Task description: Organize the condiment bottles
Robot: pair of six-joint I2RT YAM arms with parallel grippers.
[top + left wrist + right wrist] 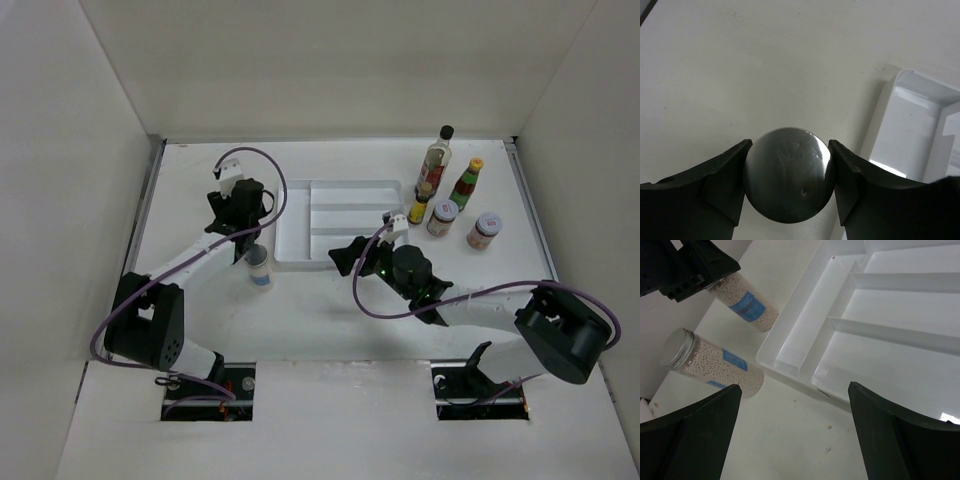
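Left gripper [790,150] clamps grey-lidded, blue-labelled clear jar [788,185]; right gripper [793,389] wide, empty. We see white divided plastic tray [345,193] unfilled, five bottles [441,217] at its 3 o'clock.

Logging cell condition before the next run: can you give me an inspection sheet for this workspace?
Surface: white table, few small specks.
Job's things: one blue-labelled jar gripped; second blue-labelled jar stands outside the tray's near-left corner; tall clear bottle, red sauce bottle, tiny yellow bottle, two red-labelled jars grouped right of tray; none inside it.
Clutter: nothing seen.
End effectors: left end effector shut on the jar's grey lid; right end effector open, empty, at tray's near edge.
Cables: two purple cables, loosely looped.
Surroundings: plain white walls.
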